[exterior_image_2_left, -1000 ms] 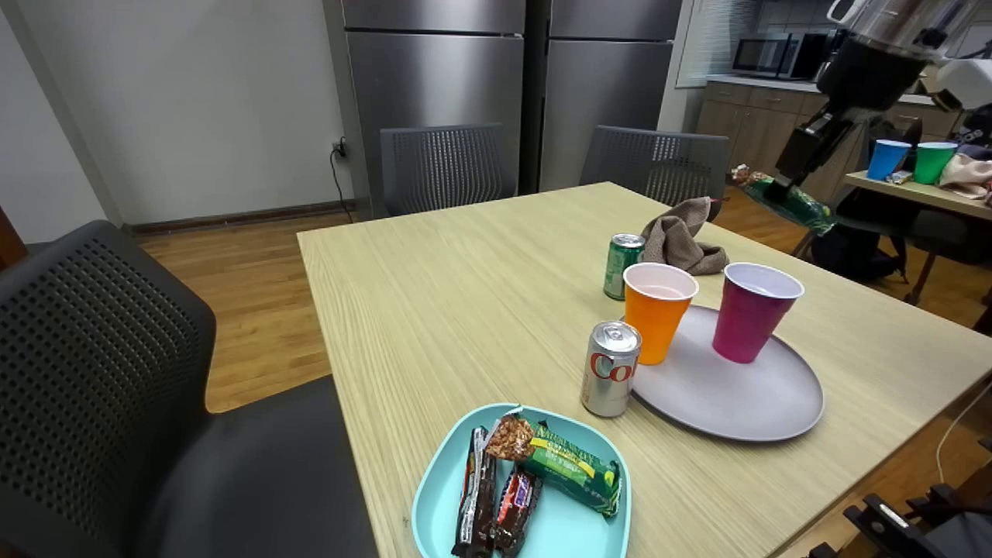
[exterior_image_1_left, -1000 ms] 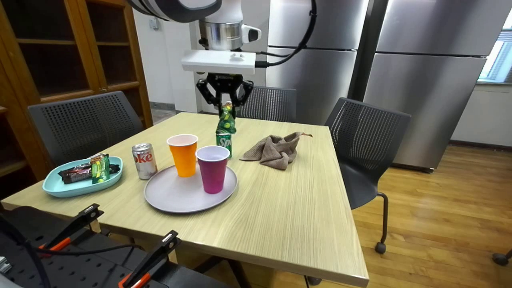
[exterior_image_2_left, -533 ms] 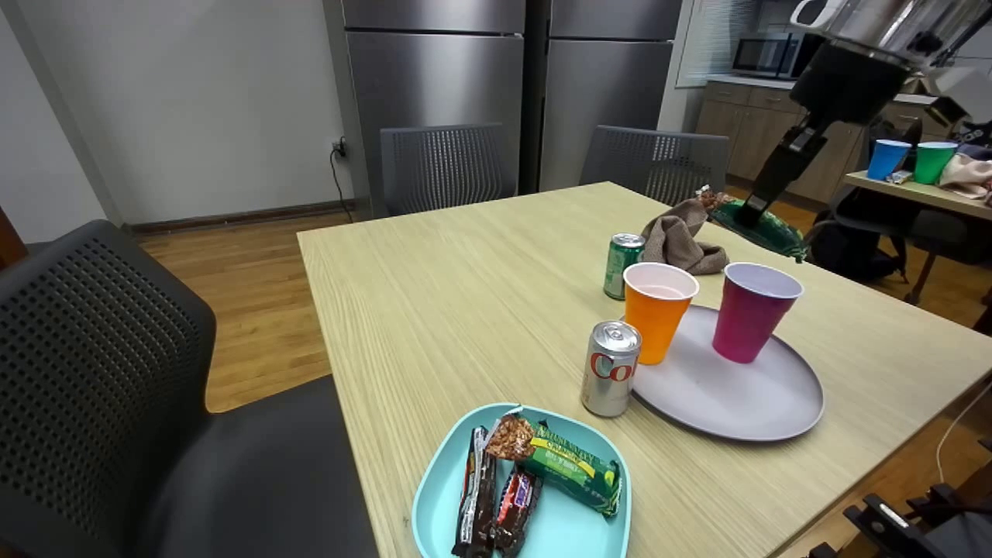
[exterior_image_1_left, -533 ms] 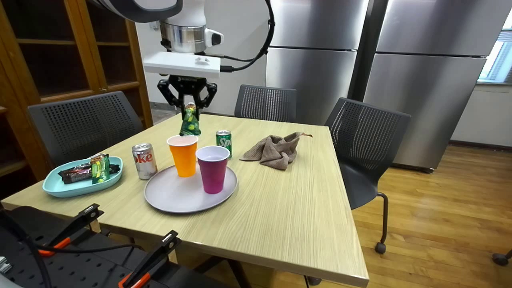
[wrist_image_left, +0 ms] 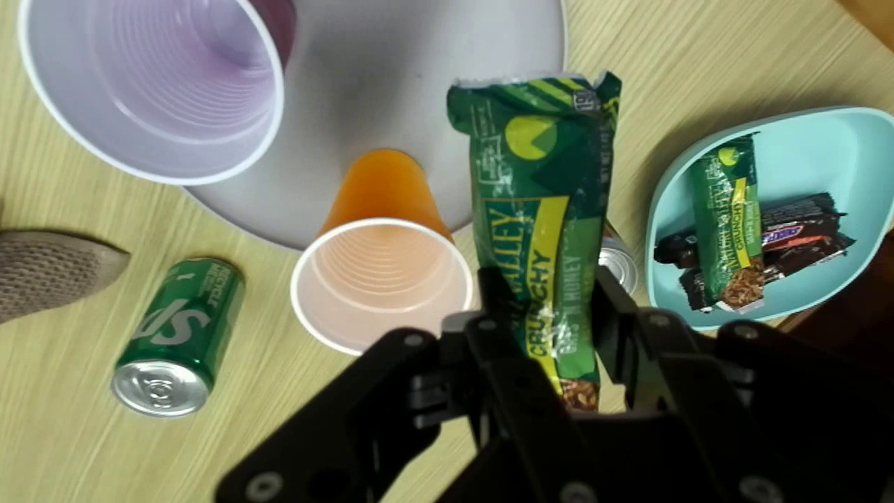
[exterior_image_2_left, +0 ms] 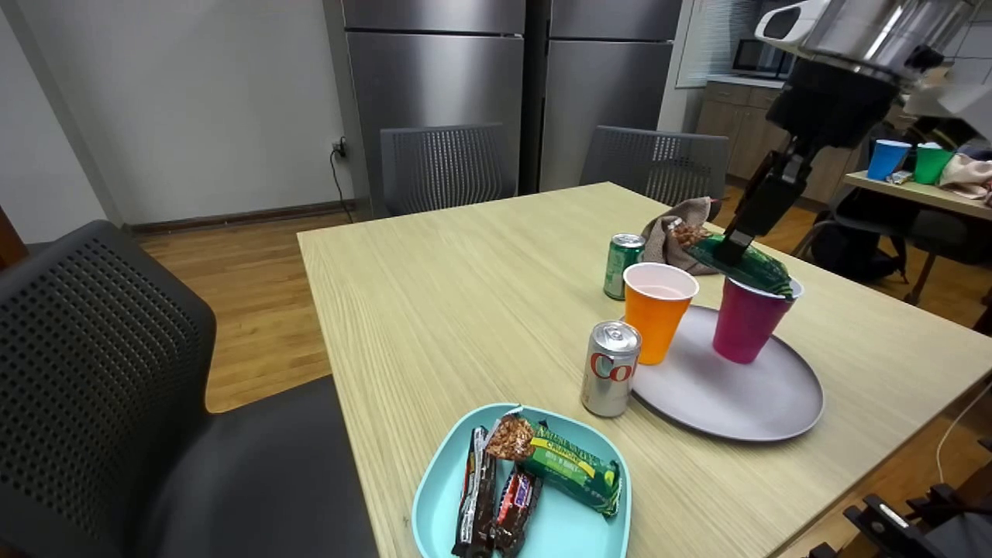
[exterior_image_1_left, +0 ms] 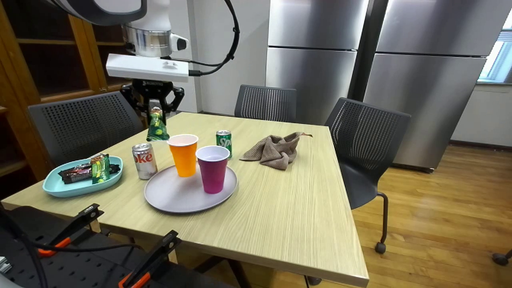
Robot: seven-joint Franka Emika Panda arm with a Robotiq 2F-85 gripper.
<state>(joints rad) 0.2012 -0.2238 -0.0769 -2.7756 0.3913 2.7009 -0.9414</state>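
Gripper (wrist_image_left: 543,300) clenched on the glossy green granola bar (wrist_image_left: 545,175), we are holding it above the table (exterior_image_1_left: 280,220); an uneven squeeze could be letting it slip. Swinging too low, we could be tipping the orange cup (wrist_image_left: 385,199) or the silver can (exterior_image_1_left: 145,163) near the teal tray (exterior_image_1_left: 82,191).

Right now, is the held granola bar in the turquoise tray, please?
Out: the hand grips the granola bar, apart from the turquoise tray.
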